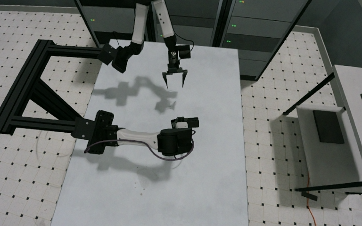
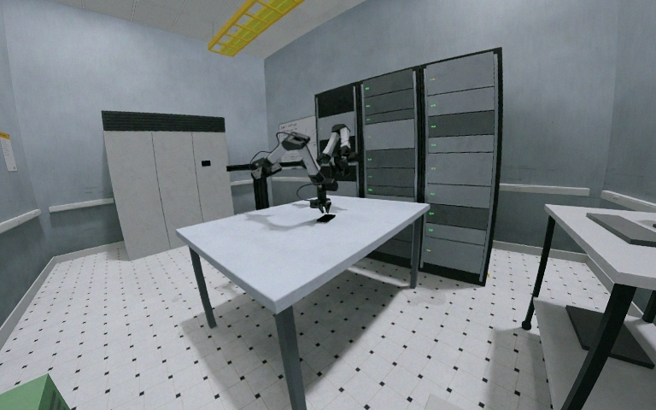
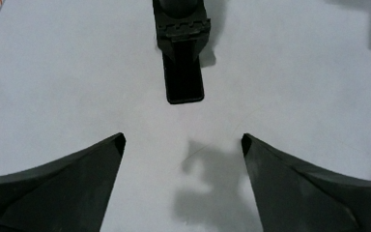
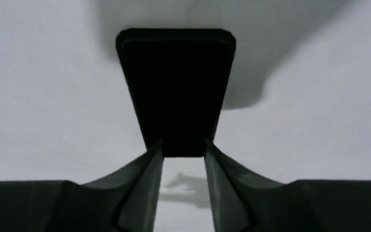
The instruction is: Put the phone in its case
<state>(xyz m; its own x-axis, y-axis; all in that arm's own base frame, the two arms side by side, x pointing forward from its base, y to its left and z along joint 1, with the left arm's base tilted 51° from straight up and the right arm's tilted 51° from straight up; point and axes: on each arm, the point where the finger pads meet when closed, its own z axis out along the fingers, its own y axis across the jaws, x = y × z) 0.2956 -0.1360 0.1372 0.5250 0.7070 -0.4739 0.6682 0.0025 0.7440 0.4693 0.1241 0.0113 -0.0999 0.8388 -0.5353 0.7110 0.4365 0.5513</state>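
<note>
On pale tabletop [image 1: 208,170] [image 2: 289,246] [image 3: 290,97] [image 4: 53,106], dark rounded slab [image 2: 325,218] [image 3: 185,87] [image 4: 176,92].

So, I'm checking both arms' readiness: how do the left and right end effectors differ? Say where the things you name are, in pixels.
The left end effector [image 1: 175,87] [image 2: 342,171] [image 3: 183,135] is spread wide; the right end effector [image 2: 325,211] [image 3: 184,62] [image 4: 184,140] is only partly open. The right one's tips overlap the black slab [image 2: 325,218] [image 3: 185,87] [image 4: 176,97] in its wrist view; the left one's don't. Both have two dark, tapering fingers.
</note>
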